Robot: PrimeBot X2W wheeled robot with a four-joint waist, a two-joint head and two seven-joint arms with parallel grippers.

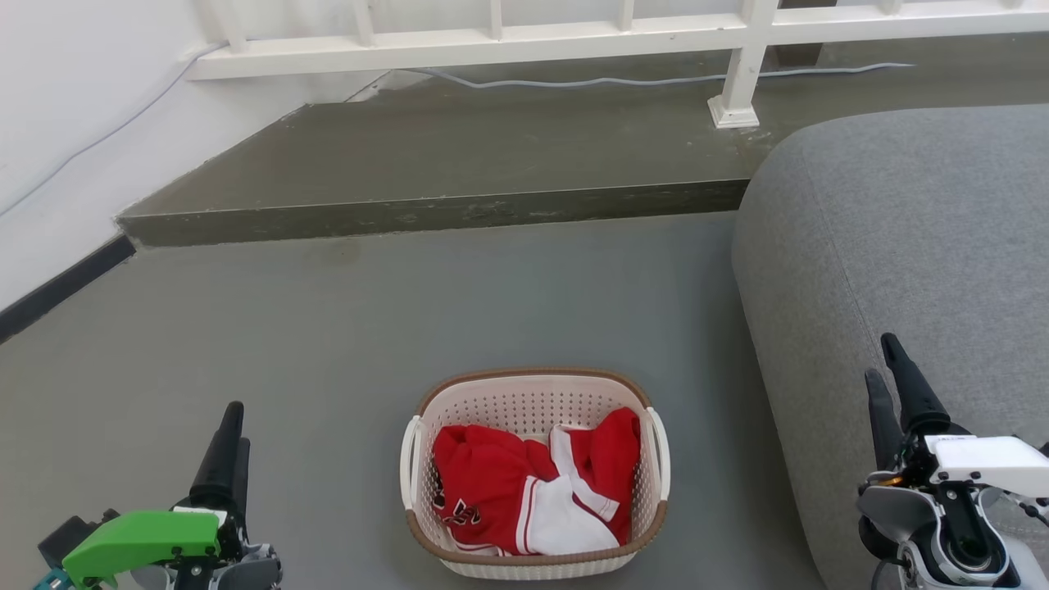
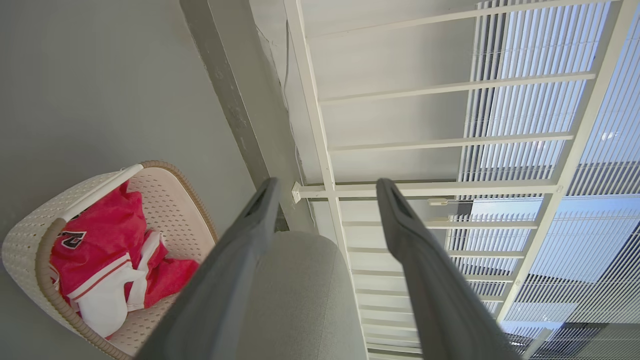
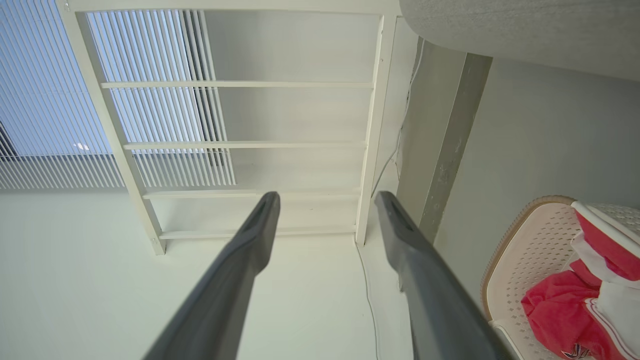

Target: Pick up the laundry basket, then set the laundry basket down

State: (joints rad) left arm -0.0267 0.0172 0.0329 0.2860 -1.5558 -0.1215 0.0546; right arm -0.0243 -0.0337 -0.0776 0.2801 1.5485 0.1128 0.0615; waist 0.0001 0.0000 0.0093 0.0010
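The laundry basket (image 1: 524,403) stands on the grey floor (image 1: 328,328), directly in front of the robot and between its two arms. Inside lies a crumpled red and white garment (image 1: 492,475), which does not rise above the brown rim. The two white handles sit on the short sides, one toward each arm, so I think the basket is placed for a lift with both arms together.

The left claw (image 1: 238,426) hangs at the basket's left, well apart from it. In the left wrist view its fingers are spread, with nothing between them. The right claw (image 1: 880,356) is the same, fingers spread and empty, and it hovers in front of the grey sofa (image 1: 901,246). Neither one touches the basket, so I judge that the picking up is not yet begun.

The sofa comes near to the basket's right handle (image 1: 660,455), and this may leave little room for the right arm to come in. Behind are a raised step (image 1: 442,213), a white railing (image 1: 492,41) and a thin cable (image 1: 615,80), all well away.
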